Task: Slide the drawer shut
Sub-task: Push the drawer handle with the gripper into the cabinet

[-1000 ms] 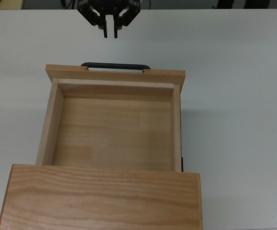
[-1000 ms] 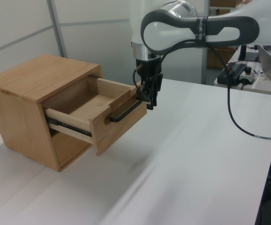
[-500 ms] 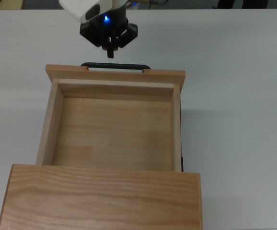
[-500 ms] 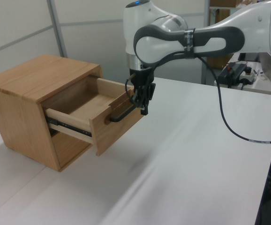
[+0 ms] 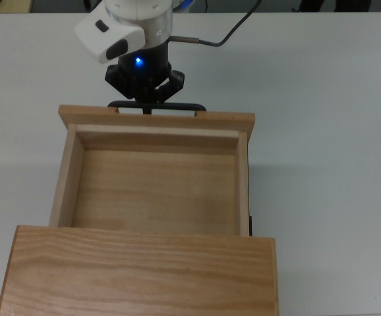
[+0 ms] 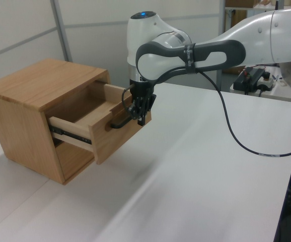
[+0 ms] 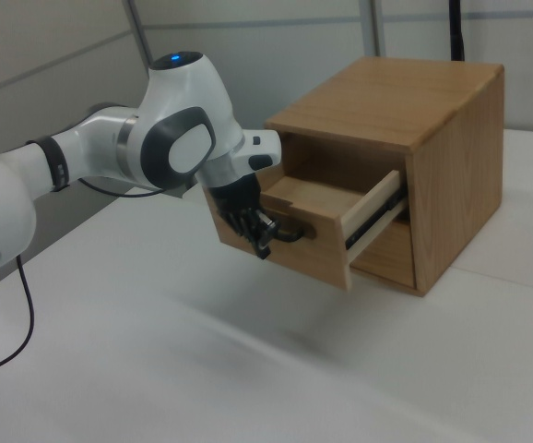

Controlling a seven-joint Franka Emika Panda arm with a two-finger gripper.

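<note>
Drawer (image 5: 154,181) partly extended from the cabinet (image 5: 138,273); gripper (image 5: 149,108), fingers pressed together, touches the black handle (image 6: 119,122) at the front panel's outer edge.

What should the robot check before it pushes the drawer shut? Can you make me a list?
1. Drawer holds nothing that could jam: ok, its inside is bare wood.
2. Gripper is at the handle: ok, it sits right at the black bar in the top view.
3. Gripper is centred on the front panel: ok, it is near the middle in the top view.
4. Slide rail looks straight: ok.
5. Cable hangs away from the drawer: ok.
6. Cabinet will stay put when pushed: cannot tell.
</note>
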